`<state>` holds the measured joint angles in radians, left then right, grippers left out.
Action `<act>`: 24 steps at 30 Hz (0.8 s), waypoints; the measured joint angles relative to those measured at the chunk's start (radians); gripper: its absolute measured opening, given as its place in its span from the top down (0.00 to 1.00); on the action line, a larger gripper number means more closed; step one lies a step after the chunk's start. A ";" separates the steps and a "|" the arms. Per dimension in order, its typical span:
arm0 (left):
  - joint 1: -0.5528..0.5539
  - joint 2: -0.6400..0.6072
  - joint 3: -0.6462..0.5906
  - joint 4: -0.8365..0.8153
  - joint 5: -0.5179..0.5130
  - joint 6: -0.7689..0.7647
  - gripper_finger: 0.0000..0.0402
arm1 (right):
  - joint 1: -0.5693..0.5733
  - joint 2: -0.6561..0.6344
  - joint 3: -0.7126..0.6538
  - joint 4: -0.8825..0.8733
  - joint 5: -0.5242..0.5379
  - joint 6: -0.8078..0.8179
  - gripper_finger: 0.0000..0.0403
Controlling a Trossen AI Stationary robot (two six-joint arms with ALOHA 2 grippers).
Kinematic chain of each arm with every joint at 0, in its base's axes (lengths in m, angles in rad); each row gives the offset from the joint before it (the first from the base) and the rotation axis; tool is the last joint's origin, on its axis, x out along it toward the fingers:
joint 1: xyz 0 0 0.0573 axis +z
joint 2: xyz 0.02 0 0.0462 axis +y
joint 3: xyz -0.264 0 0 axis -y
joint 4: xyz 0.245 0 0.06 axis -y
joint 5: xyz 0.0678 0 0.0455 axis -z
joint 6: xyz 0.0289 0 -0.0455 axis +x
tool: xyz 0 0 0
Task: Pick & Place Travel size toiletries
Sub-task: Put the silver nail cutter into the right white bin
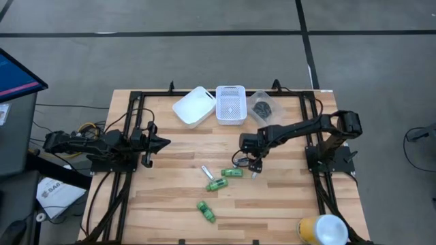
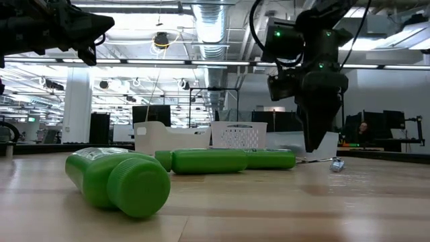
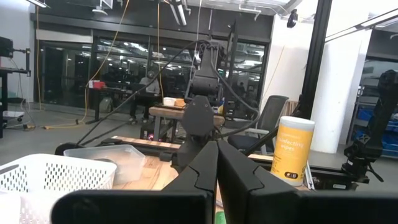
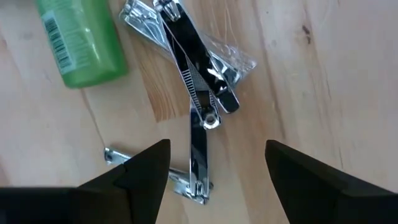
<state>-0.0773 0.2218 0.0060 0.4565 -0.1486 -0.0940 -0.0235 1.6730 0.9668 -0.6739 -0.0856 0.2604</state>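
Right gripper [image 4: 214,163] hangs open over nail clippers [image 4: 193,68], apparently, beside a green bottle [image 4: 81,40]; left gripper [image 3: 216,165] closed.

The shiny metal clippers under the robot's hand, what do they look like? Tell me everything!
The shiny silver metal nail clippers lie flat on the light wooden table, several overlapping in a loose pile, one with its thin file swung out. A green plastic bottle lies beside them. The right hand hovers open above, not touching.
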 joint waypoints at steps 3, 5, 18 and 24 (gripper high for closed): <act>0.000 0.000 0.000 0.001 0.000 0.000 1.00 | 0.000 0.000 -0.021 0.034 0.000 0.003 0.36; 0.000 0.000 0.000 0.002 0.000 0.000 1.00 | 0.000 0.000 -0.033 0.039 0.000 0.003 0.37; 0.000 0.000 0.000 0.002 0.000 0.000 1.00 | 0.000 -0.002 -0.105 0.133 0.003 0.003 0.37; 0.000 0.000 0.000 0.001 0.000 0.000 1.00 | 0.000 -0.002 -0.105 0.133 0.004 0.003 0.37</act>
<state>-0.0775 0.2218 0.0063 0.4580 -0.1489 -0.0940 -0.0235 1.6714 0.8619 -0.5404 -0.0818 0.2630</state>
